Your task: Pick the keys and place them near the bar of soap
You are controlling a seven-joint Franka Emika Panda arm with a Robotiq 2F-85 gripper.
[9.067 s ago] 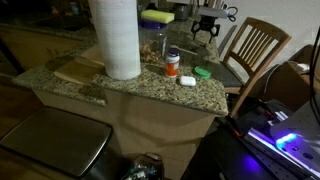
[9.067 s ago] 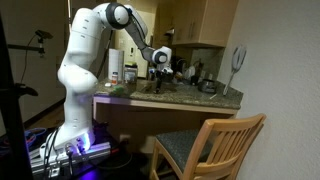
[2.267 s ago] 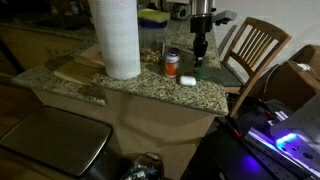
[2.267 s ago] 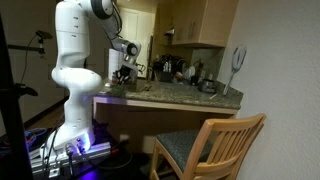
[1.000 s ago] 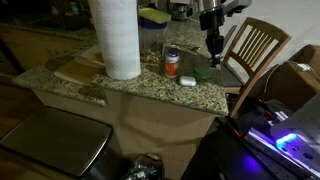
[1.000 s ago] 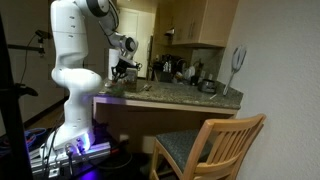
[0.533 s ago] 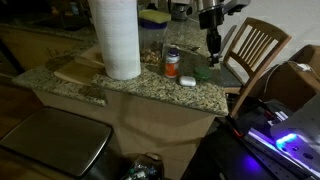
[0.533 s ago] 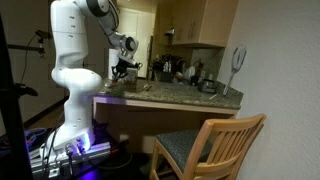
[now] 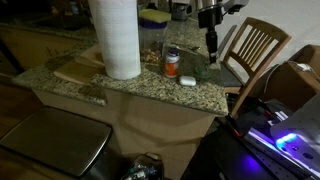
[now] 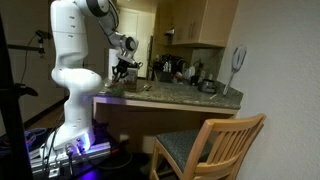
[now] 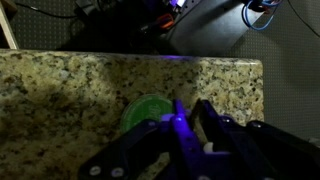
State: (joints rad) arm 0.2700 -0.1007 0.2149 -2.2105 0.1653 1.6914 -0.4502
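Gripper hovers just right of the soap, fingers nearly closed; keys unseen, likely light, jangly, slippery, so pinch the ring.

Granite counter with soap, pill bottle

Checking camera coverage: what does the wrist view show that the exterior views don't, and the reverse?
Wrist only: the fingers close up, purple-lit, right by the green lid. Exterior only: the pill bottle, paper towel roll and the arm. Shared: the granite counter, the lid, soap, chair and the gripper. I cannot make out the keys in any view.
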